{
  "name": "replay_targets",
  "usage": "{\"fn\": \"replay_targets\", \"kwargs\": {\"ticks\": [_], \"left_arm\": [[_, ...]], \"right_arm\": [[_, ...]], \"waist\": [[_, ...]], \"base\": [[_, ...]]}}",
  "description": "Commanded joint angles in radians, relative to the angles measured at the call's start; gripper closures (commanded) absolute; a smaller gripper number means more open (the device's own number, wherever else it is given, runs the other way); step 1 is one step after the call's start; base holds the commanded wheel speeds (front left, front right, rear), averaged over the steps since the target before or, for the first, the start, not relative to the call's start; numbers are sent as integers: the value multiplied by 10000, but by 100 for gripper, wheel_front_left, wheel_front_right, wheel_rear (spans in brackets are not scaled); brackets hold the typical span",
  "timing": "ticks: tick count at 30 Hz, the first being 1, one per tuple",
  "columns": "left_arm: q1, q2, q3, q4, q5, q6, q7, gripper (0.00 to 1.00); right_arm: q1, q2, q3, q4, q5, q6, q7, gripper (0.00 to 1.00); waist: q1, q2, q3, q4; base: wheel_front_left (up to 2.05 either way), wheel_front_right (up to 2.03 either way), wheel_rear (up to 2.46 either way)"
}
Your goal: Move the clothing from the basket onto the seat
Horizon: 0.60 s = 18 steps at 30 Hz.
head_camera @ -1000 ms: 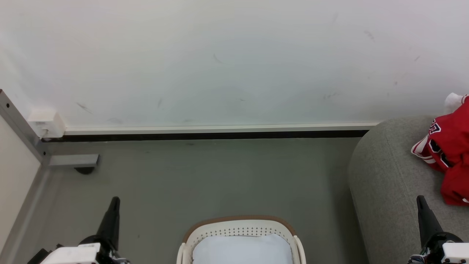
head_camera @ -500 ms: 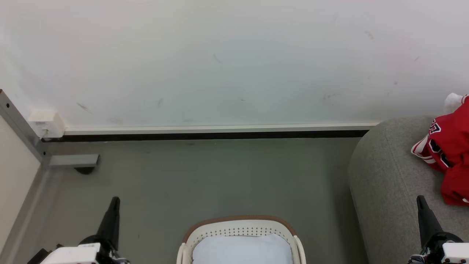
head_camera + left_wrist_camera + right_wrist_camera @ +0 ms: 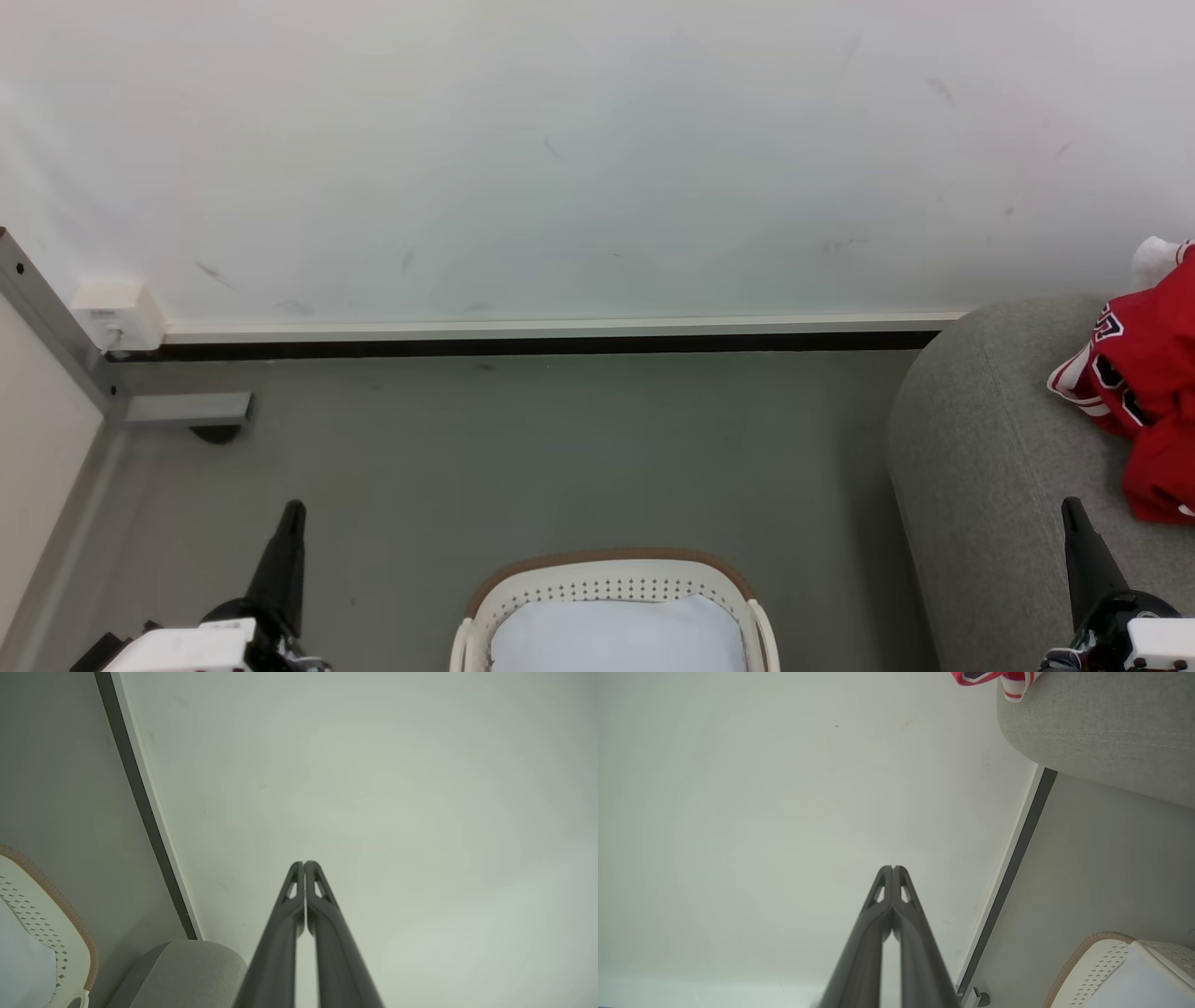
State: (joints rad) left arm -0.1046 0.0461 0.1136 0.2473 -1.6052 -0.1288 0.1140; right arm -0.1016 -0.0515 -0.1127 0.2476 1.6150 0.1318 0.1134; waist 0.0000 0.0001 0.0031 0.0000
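Red clothing (image 3: 1144, 392) with white striped trim and black-and-white lettering lies bunched on the light-grey seat (image 3: 990, 448) at the right edge of the head view; its trim (image 3: 1013, 683) peeks in at the top of the right wrist view. The cream basket (image 3: 611, 583) with a brown rim stands on the floor at bottom centre, showing only its pale lining (image 3: 616, 635). My left gripper (image 3: 293, 511) points up at lower left, shut and empty, left of the basket. My right gripper (image 3: 1072, 507) is shut and empty in front of the seat, below the clothing.
A white wall (image 3: 560, 159) with a pale baseboard and dark gap runs across the back. A white socket box (image 3: 117, 315) and a grey metal frame with a foot (image 3: 187, 411) stand at the left. Grey floor (image 3: 560, 448) lies between wall and basket.
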Motion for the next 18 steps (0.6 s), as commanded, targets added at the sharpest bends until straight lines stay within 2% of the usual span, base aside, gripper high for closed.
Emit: {"fn": "replay_targets", "kwargs": {"ticks": [1,18], "left_arm": [[-82,77,19,-41,-140,-38,40,100],[-82,77,18,-40,-141,-38,40,100]], "right_arm": [[-119,10,-47,-62,-25,-21,32,100],[-119,13,-51,-60,-31,-21,37,100]], "waist": [[0,-1,0,0],[0,-1,0,0]], "base": [[0,0,0],[0,0,0]]}}
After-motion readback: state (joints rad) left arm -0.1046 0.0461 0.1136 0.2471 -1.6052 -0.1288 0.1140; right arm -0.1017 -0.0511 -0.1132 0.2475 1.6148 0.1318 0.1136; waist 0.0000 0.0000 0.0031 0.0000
